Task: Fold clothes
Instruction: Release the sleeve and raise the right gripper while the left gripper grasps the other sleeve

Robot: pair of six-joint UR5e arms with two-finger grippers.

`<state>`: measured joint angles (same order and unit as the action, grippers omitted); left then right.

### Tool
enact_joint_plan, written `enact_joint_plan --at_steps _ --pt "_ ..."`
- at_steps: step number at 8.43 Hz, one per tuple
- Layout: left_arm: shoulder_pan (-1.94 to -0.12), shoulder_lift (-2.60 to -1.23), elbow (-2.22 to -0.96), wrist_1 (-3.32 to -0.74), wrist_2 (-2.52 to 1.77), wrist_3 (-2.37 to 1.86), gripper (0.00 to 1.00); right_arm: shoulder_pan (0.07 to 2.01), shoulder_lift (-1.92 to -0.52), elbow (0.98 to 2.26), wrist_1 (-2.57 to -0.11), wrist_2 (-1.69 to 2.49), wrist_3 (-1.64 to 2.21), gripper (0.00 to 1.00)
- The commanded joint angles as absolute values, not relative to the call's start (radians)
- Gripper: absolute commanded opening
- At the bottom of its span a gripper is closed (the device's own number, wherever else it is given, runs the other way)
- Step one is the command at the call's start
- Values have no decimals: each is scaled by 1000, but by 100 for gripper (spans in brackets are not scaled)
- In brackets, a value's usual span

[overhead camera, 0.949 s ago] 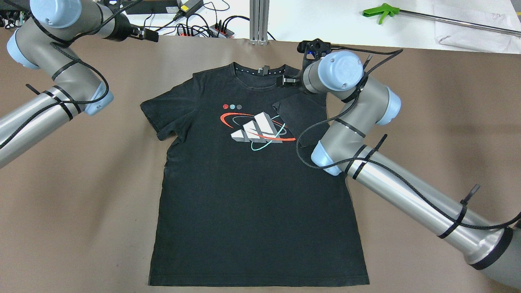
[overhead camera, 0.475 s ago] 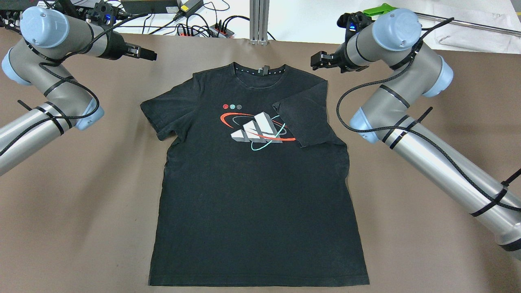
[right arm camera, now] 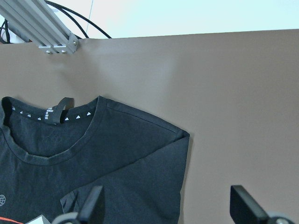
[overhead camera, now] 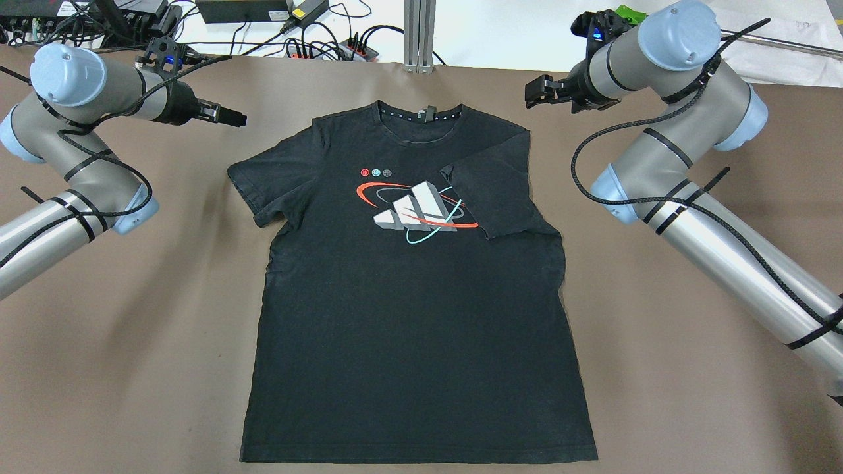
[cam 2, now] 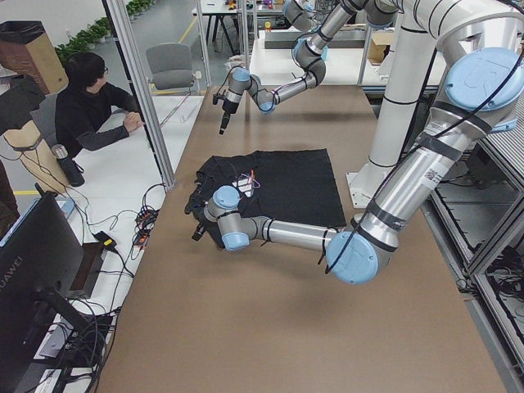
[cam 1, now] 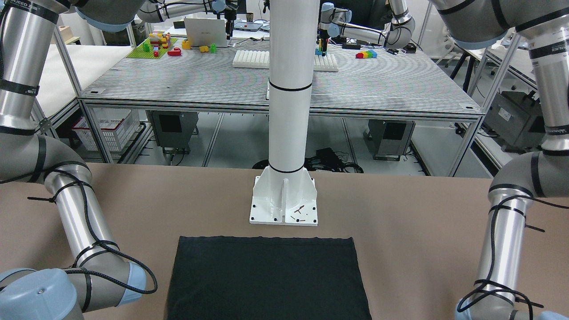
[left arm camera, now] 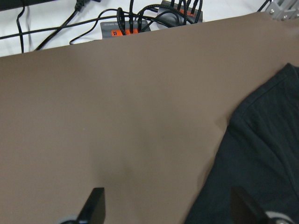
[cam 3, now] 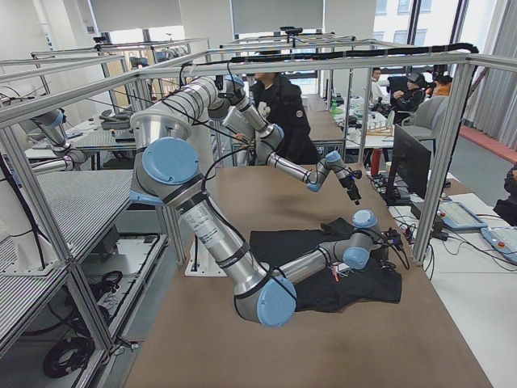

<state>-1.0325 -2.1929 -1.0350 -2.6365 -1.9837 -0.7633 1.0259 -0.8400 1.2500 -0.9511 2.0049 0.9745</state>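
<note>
Front cam: one black T-shirt (cam 1: 266,280) lying flat on the table (cam 1: 133,204), hem (cam 1: 266,239) toward the white pillar (cam 1: 289,89). Overhead: collar (overhead camera: 421,120) at 12 o'clock, hem at 6, sleeve on my right (overhead camera: 490,197) folded in over the print (overhead camera: 415,210), other sleeve (overhead camera: 263,187) spread out at 9. My left gripper (overhead camera: 236,120) hangs at the shirt's 10 o'clock, right gripper (overhead camera: 535,92) at 1, both off the cloth. Side cams: same single shirt mid-table. Wrist cams: both sets of jaws apart, empty. Reckon it's light, limp, floppy, so I'd pinch the sleeve hem or shoulder seam.
</note>
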Motion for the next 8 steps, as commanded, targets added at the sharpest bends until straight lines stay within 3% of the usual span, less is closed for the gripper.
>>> enact_joint_plan --at_steps 1,8 --pt "-1011 -2140 -1034 -2692 -1979 -779 94 1032 -851 1279 -953 2005 974 94" --pt "-903 -2118 -1069 -2701 -1876 -853 94 1031 -851 1273 -953 1994 971 94"
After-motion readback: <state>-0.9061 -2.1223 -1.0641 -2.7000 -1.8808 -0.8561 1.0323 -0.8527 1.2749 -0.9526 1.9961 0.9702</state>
